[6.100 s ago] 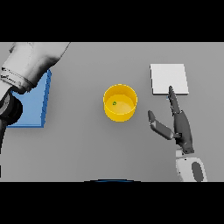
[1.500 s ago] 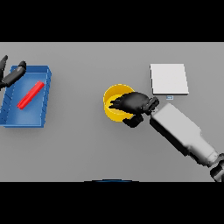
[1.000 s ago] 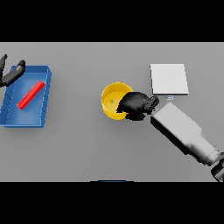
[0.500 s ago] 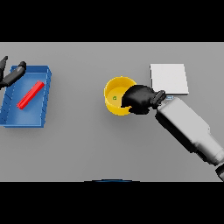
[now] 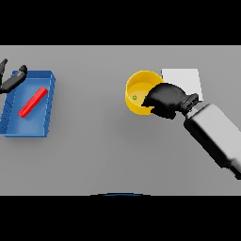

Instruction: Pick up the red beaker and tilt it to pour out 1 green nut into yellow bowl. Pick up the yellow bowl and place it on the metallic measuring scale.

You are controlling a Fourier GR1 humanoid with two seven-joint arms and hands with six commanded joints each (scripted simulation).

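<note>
your right hand [image 5: 165, 100] has its fingers curled around the near-right rim of the yellow bowl [image 5: 137, 87], which holds a green nut [image 5: 134, 98] and sits just left of the pale measuring scale [image 5: 181, 78]. your left hand [image 5: 10, 80], fingers relaxed, rests by the blue tray [image 5: 14, 127], where the red beaker [image 5: 32, 101] lies.

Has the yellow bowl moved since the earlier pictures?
Yes. The bowl, held by the right hand, has shifted right toward the scale and now almost touches its left edge.
</note>
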